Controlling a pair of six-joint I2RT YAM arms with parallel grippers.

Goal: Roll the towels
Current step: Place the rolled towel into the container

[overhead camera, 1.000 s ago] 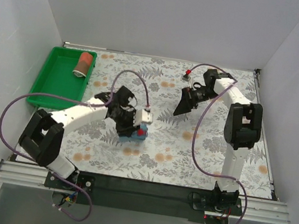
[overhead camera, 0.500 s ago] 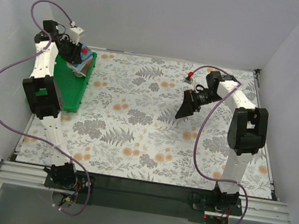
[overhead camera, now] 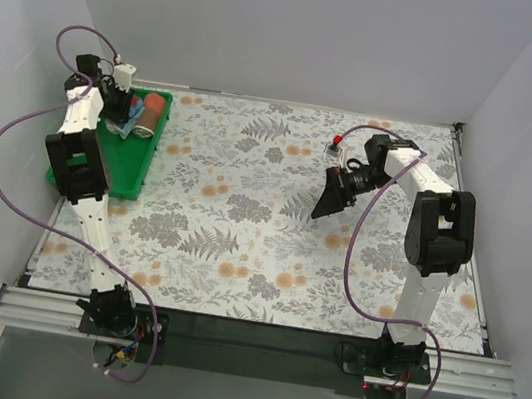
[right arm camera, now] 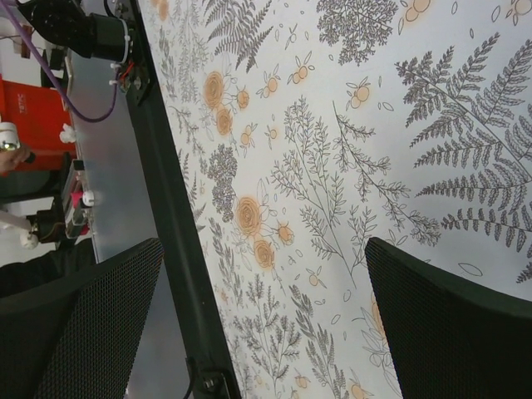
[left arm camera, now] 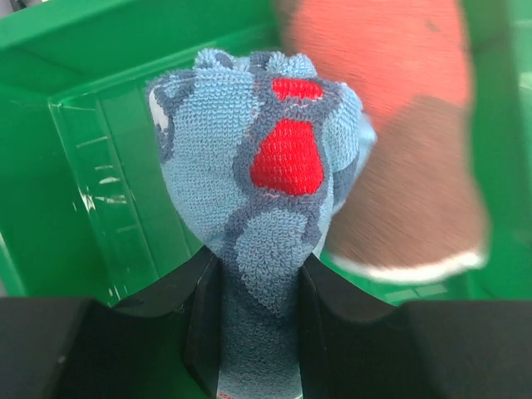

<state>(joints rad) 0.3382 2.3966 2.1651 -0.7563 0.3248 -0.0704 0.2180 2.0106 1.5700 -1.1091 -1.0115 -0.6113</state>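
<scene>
I have the left gripper (left arm camera: 259, 299) clenched on the blue towel (left arm camera: 266, 183) over the green tray (left arm camera: 100, 141), beside the red towel (left arm camera: 391, 108); the right gripper (right arm camera: 264, 307) hangs released above the bench (right arm camera: 332, 125).

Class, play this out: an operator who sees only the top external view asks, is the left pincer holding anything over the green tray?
Observer: Yes. The left pincer is shut on the blue towel, a red patch facing the wrist camera.
Operator: And the other towel?
Observer: The rust-red towel lies in the green tray beside the blue one, a pale edge toward the camera.
Operator: Is the right pincer busy?
Observer: No. The right pincer is open, nothing between its fingers, only the flowered cover below.
</scene>
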